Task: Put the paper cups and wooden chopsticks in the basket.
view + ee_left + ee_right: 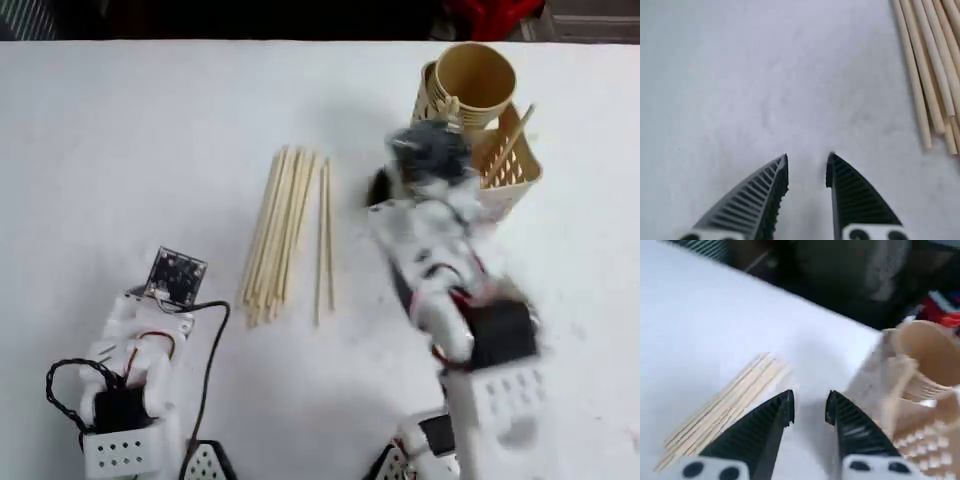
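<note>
From the high view, the basket (518,172) sat on the white worktop (120,140) with tan cups (470,78) standing in its far end and one stick (510,143) leaning out over its rim. The chopsticks (275,235) lay loose in a bundle on the worktop, well apart from the basket on its left, with two strays (323,240) between the bundle and the basket. The right arm (455,290) was stretched toward the basket, its blurred end effector (428,152) just beside the basket's near-left wall. The left arm (135,365) was folded low, far from the basket, beyond the bundle's near end. In the left wrist view, the left end effector (807,159) hovered over bare worktop, jaws parted a little and gripping nothing, with the chopstick ends (930,75) off to one side. In the right wrist view, the right end effector (810,401) was released too, jaws slightly apart and empty. The basket (900,405) and a cup (925,342) inside it were close on one side, and the chopsticks (722,407) lay on the other.
</note>
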You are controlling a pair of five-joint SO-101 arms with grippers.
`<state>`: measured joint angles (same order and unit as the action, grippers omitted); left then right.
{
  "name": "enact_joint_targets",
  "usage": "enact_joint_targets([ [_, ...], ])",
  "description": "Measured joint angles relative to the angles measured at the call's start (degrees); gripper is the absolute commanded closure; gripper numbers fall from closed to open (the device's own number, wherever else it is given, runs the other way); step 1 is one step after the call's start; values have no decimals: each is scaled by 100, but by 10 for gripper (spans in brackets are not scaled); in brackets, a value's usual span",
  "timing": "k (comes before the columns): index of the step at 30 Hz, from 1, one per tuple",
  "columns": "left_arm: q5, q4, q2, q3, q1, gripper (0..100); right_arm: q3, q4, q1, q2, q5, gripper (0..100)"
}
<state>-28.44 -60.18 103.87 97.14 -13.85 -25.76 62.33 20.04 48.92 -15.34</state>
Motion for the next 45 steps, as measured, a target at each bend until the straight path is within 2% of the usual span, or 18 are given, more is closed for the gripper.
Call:
enact_joint_targets([
  [6, 0, 0, 0, 0, 0, 855, 70, -79, 457, -2101, 44, 851],
  [13, 0, 0, 0, 0, 0, 855, 738, -378, 448, -4519, 44, 851],
  [20, 0, 0, 0, 0, 0, 855, 1486, -413, 457, -6040, 53, 851],
  [38, 0, 0, 0, 0, 0, 855, 1960, -712, 431, -7262, 53, 857],
  [43, 0, 0, 0, 0, 0, 855, 2022, -747, 334, -7429, 53, 990],
  [45, 0, 0, 0, 0, 0, 855, 2057, -800, 281, -7455, 53, 964],
])
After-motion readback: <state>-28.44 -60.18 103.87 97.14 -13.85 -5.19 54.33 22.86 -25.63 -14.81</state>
